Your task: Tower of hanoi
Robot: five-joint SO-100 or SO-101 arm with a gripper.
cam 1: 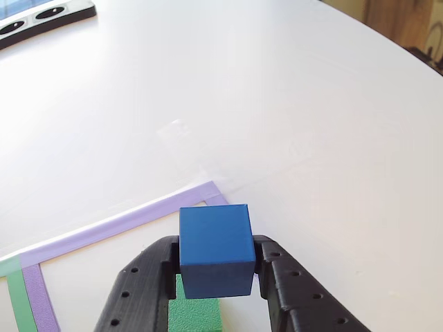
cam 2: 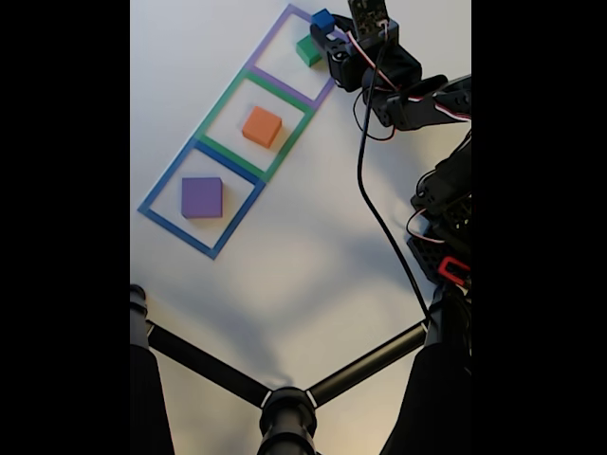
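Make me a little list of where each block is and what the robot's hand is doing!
blue cube: held in the tool, above the green block
green block: on the table inside the purple tape square
orange block: inside the green tape square
purple block: inside the blue tape square
tool: shut on the blue cube
table: white

Three taped squares run diagonally on the white counter: purple block inside the blue outline, orange block inside the green outline. In the purple outline, green block sits with blue cube just above it, at the tool.
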